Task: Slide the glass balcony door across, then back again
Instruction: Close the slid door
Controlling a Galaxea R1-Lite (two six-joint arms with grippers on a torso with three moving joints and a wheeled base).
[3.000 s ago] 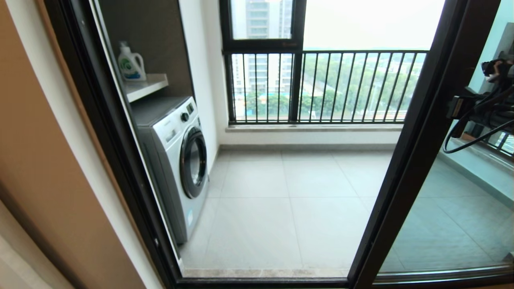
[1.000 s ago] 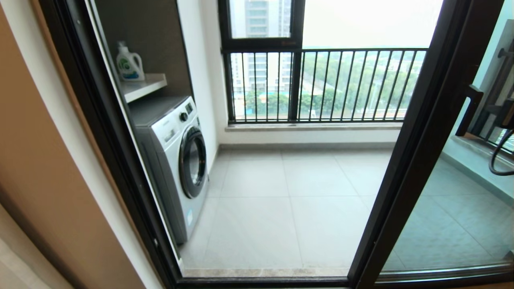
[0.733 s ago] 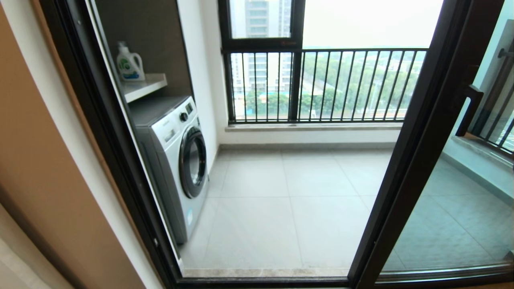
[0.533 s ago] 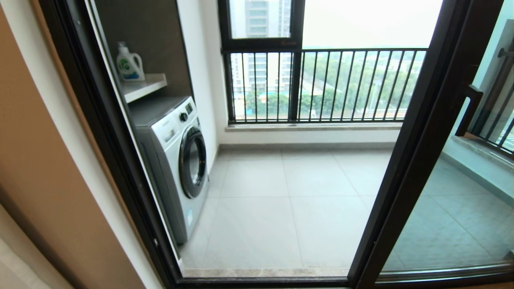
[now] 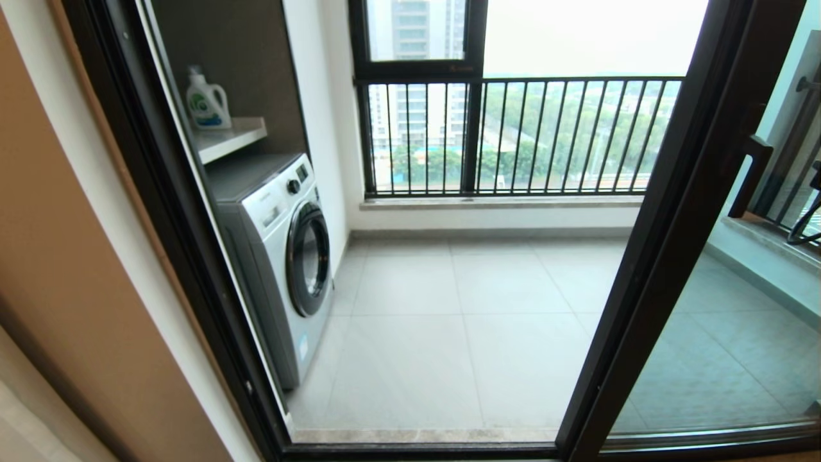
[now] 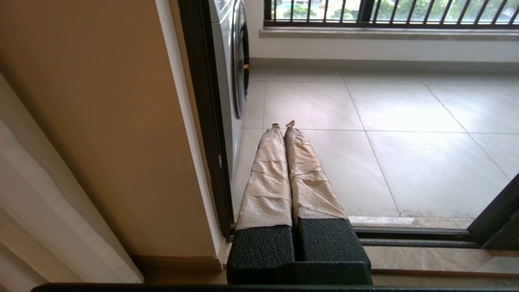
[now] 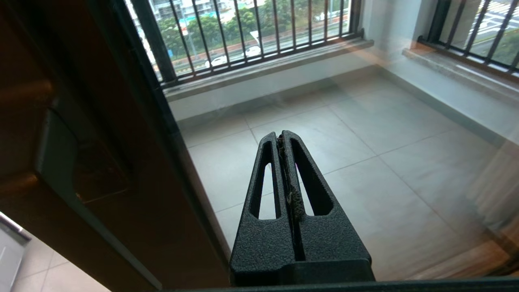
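Right arm pulled away from the door handle

Three seconds ago the right gripper [image 7: 282, 137] sat at the handle [image 5: 749, 176] of the glass balcony door [image 5: 673, 212]; it has since drawn off, fingers pressed together, leaving only a cable loop [image 5: 807, 224] beside the handle.

Both grippers' fingers [image 6: 284, 123] [image 7: 282, 136] pressed together, empty.
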